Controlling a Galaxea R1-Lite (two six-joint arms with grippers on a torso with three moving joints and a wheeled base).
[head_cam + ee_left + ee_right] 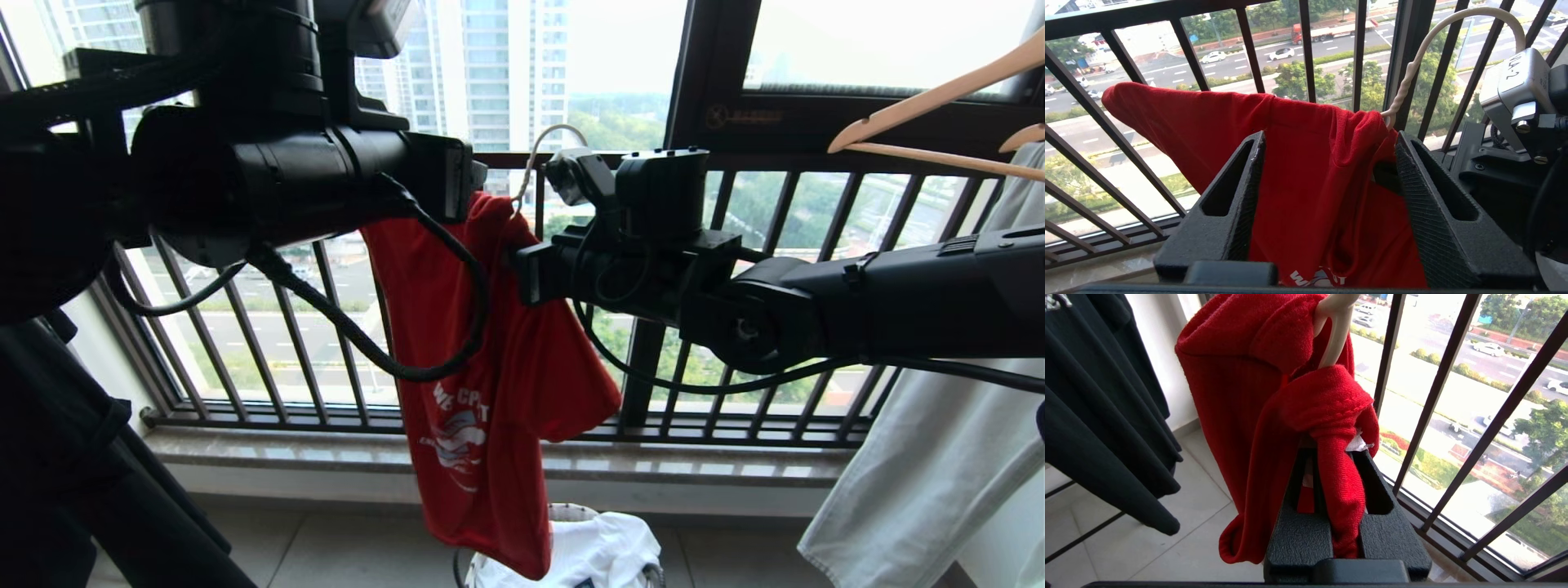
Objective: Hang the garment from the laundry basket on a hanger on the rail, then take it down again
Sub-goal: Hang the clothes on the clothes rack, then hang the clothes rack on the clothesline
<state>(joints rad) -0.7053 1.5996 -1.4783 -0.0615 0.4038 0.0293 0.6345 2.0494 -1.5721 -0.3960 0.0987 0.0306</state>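
Head view: you look forward, slightly down, toward window railing, both arms close ahead. Wrist views: you sit right behind each end effector, fingers filling foreground. All three share red garment and cream hanger.

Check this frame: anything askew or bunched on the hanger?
Yes. The red T-shirt hangs lopsided off the cream wire hanger, bunched at the neck instead of spread. The right gripper is shut on a wad of collar; the left gripper stands open around the fabric.
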